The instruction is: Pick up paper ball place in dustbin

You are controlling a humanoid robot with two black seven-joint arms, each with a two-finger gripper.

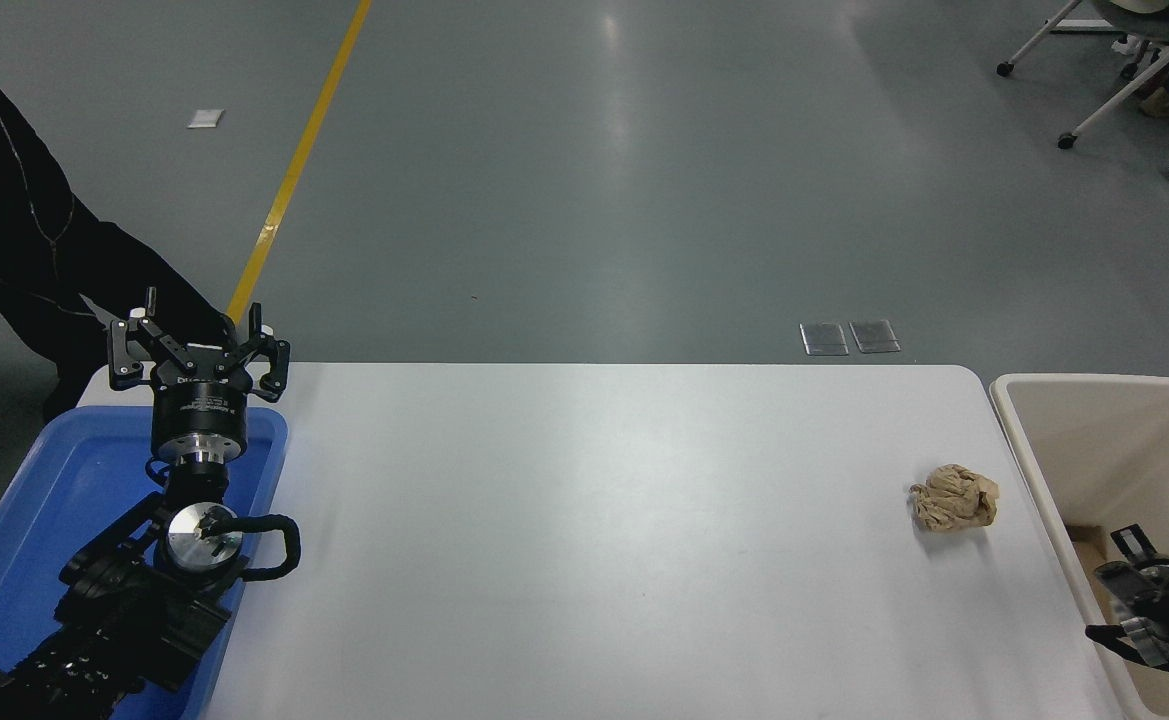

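Head view, items as seen. White table (594,520): rectangular, rounded far corners, spanning most of the frame. Paper ball (954,497): crumpled tan-brown wad, lying on the table near its right edge, roughly midway between the far and near edges, touched by nothing. Dustbin (1029,440): cream-beige, thick-rimmed, standing just beside the table's right edge, its rim running alongside that edge; apart from the paper ball, which lies near it. Blue tray (54,470): shallow, at the table's left edge, reaching toward the far left corner. Left gripper (199,335): raised above the tray's far end near the far left corner, fingers spread apart, holding nothing; its black arm enters from the lower left. Right gripper (1149,600): partly visible at the lower right, over the dustbin's opening; finger state cannot be told. Person (14,230): dark-clothed, partly visible beyond the far left corner.
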